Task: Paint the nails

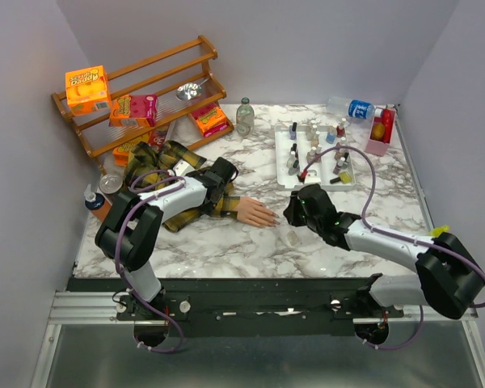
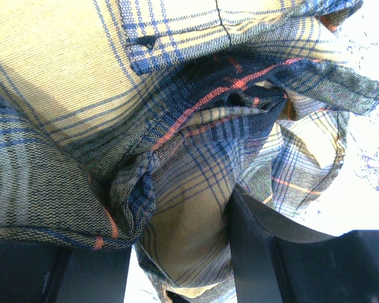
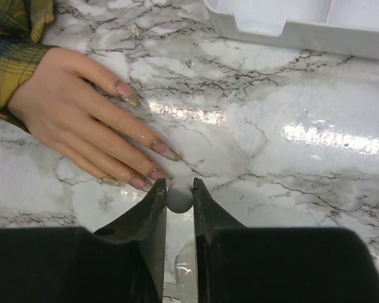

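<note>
A peach mannequin hand (image 1: 255,212) (image 3: 76,120) lies flat on the marble, sticking out of a yellow-and-black plaid sleeve (image 1: 166,166) (image 2: 183,221). Its nails (image 3: 159,149) look glossy and smeared. My right gripper (image 1: 295,212) (image 3: 179,186) is shut on a small grey round brush cap (image 3: 179,198). The cap hangs right beside the lowest fingertips, and its brush is hidden under it. My left gripper (image 1: 218,190) (image 2: 177,252) is shut on a bunched fold of the sleeve near the wrist.
A small clear bottle (image 1: 293,238) stands just near of my right gripper. A white tray (image 1: 281,158) (image 3: 290,28) of polish bottles sits at the back right. A wooden rack (image 1: 145,81), a glass bottle (image 1: 244,115), a water bottle (image 1: 352,107) and a pink box (image 1: 380,133) line the back.
</note>
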Controlling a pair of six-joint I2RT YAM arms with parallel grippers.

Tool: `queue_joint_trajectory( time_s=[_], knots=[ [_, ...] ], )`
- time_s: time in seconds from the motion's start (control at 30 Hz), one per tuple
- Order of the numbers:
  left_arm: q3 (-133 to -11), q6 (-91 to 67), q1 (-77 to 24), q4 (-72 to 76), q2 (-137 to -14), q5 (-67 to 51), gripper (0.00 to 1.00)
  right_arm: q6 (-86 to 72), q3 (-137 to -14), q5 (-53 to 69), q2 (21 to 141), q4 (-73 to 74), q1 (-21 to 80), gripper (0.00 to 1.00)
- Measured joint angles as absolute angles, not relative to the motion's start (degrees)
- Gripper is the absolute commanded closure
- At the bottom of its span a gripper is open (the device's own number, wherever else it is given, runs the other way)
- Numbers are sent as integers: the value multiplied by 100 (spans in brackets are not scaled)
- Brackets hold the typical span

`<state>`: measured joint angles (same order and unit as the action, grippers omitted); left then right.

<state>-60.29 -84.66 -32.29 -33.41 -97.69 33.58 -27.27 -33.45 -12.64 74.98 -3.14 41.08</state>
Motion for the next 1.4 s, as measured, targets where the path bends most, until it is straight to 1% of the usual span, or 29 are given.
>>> queue_joint_trajectory(
  time_s=[0.2, 0.3, 0.5, 0.87, 1.4],
  knots=[
    [-6029, -8466, -3229, -3341, -9769, 3356, 51, -2545, -3369, -1280, 6971, -242, 4010, 99],
    [-6029, -8466, -3229, -3341, -9769, 3356, 51, -2475, -3474, -1251, 6890, -242, 3948, 99],
    [-6029, -8466, -3227, -3341, -9769, 3356, 51, -2436, -3669, -913, 7065, -263, 3760, 99],
    [-6029, -8466, -3225, -3341, -9767, 3347, 51, -2464, -3673, -82, 7258, -628, 3367, 100],
    [-6029, -8466, -3223, -3341, -9765, 3343, 51, -2460, -3625, 102, 7596, -812, 3363, 99]
  ],
)
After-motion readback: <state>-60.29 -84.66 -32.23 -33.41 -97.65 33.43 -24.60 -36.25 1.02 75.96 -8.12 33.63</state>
